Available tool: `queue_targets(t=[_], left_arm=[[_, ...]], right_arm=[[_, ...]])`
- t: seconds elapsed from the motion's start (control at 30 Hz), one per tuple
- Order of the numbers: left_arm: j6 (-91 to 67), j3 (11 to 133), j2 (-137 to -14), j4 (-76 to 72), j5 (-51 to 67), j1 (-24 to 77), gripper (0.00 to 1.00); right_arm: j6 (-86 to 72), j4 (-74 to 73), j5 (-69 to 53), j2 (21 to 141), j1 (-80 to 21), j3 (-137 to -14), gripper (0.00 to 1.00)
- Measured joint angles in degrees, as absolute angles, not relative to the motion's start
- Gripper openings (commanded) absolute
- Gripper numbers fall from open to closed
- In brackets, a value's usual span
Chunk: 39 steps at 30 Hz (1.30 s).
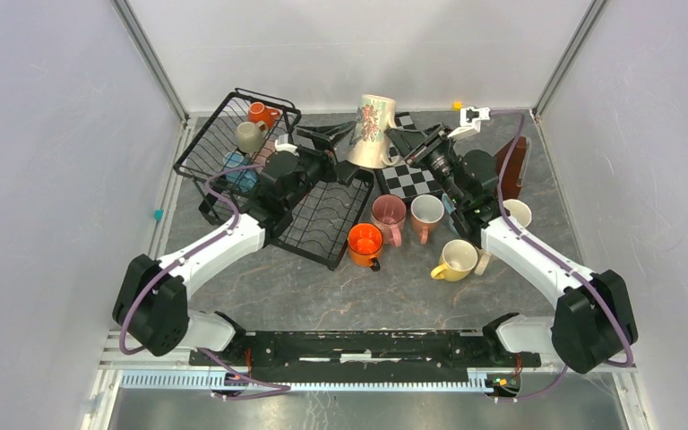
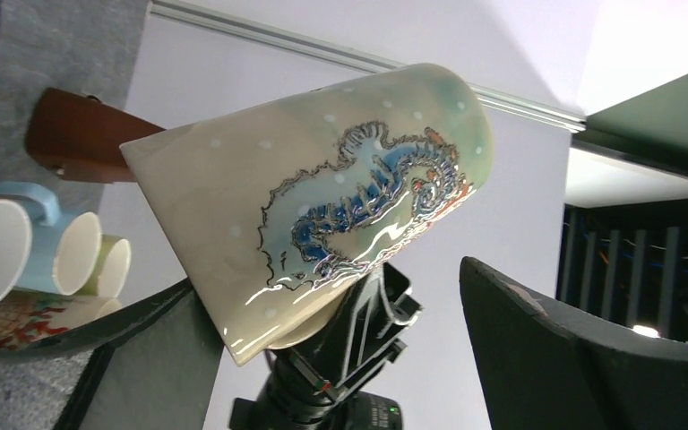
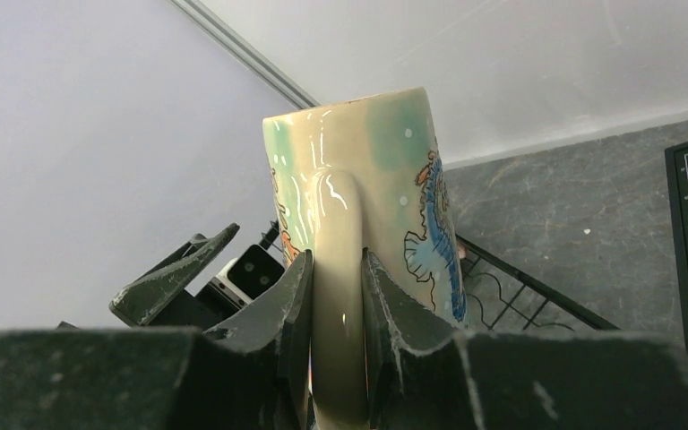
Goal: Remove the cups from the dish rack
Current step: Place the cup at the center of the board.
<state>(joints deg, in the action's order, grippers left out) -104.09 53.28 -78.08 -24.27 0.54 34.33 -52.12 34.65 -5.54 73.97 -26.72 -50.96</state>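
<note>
A tall cream cup [image 1: 374, 132] with a blue seahorse drawing hangs in the air over the back of the table, wide end down. My right gripper [image 3: 336, 278] is shut on its handle [image 3: 336, 215], one finger on each side. My left gripper [image 2: 322, 287] is open, and its fingers [image 2: 573, 349] stand wide apart on either side of the same cup [image 2: 322, 206]. The black wire dish rack [image 1: 224, 134] at the back left holds an orange cup [image 1: 261, 114], a beige cup [image 1: 249, 136] and a light blue cup [image 1: 237, 170].
Unloaded cups stand on the table: two pinkish ones [image 1: 388, 215], an orange one [image 1: 365, 244], a yellow one [image 1: 455, 261] and a cream one [image 1: 517, 213]. A checkerboard [image 1: 412, 179] lies behind them. A brown block [image 1: 511, 161] stands at the right.
</note>
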Motion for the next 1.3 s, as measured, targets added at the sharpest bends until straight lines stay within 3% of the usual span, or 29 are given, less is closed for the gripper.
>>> queue_targets(t=[0.17, 0.57, 0.7, 0.9, 1.1, 1.13, 1.3], left_arm=[[-106.0, 53.8, -79.4, -28.7, 0.6, 34.5, 0.88], [-108.1, 60.6, -85.3, -38.5, -1.2, 37.4, 0.53], [-108.4, 61.1, -86.0, -41.7, -2.5, 38.8, 0.37], [-107.7, 62.6, -86.7, -45.7, -3.4, 40.7, 0.03], [-107.1, 63.4, -86.8, -46.3, -3.8, 42.2, 0.02], [-106.8, 63.8, -86.8, -46.2, -3.8, 42.5, 0.02], [-104.6, 65.3, -86.7, -44.6, -2.8, 43.2, 0.02]], right_arm=[[-54.9, 42.3, -5.5, 72.9, -25.7, -47.0, 0.00], [-63.9, 59.0, -3.8, 71.6, -25.1, -41.2, 0.00], [-66.9, 62.0, -3.2, 70.4, -25.1, -39.5, 0.00], [-70.9, 62.8, -2.2, 68.8, -25.3, -36.2, 0.00], [-71.2, 61.8, -1.3, 65.2, -25.3, -34.7, 0.00], [-71.0, 61.2, -1.2, 64.3, -25.3, -34.7, 0.04], [-67.0, 53.4, -0.9, 58.9, -25.3, -34.7, 0.50]])
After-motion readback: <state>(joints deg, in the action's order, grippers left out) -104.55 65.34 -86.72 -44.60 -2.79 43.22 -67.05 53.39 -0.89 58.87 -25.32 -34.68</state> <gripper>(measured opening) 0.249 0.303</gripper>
